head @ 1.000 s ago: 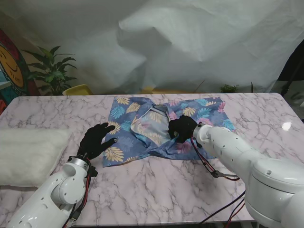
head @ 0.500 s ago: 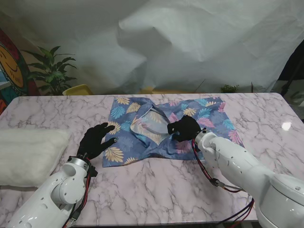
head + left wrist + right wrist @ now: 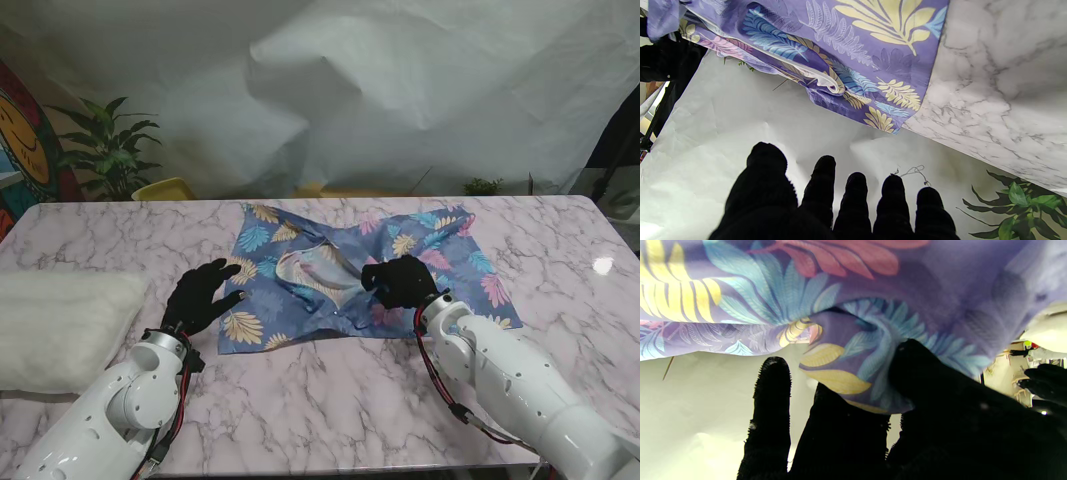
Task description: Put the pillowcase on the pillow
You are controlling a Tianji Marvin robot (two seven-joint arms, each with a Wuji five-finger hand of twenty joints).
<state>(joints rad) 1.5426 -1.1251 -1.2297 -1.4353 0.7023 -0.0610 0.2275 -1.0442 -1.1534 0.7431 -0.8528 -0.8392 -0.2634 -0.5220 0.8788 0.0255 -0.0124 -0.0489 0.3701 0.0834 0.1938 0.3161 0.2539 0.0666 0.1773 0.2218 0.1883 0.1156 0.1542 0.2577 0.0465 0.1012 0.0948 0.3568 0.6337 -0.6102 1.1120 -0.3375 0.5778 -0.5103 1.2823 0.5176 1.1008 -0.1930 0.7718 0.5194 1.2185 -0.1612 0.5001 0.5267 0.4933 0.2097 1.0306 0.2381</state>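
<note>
Right hand (image 3: 400,282): black-gloved, closed on a pinch of the pillowcase (image 3: 300,315); the right wrist view shows a fold of the printed cloth (image 3: 853,373) caught between thumb and fingers (image 3: 771,400), one finger standing free of the fabric.

Left hand (image 3: 203,295): black-gloved, holding nothing, fingers spread apart. It hovers at the pillowcase's left edge, above the table; the palm is not pressing down. In the left wrist view all five fingers (image 3: 855,196) stand apart with nothing between them.

Pillowcase: blue-purple cloth with yellow, teal and pink leaf print, spread crumpled on the marble table (image 3: 330,400), at its middle and toward the far side. A pale inner face shows at a raised fold just left of the right hand. Its hemmed edge (image 3: 830,83) shows in the left wrist view.

Pillow (image 3: 60,325): white, fluffy, bare, lying flat on the table well left of the pillowcase, apart from it and beyond the left hand.

Backdrop (image 3: 400,90): white wrinkled sheet, behind the pillowcase's far edge.

Potted plant (image 3: 110,150): green leaves, far left of the pillowcase, off the table.
</note>
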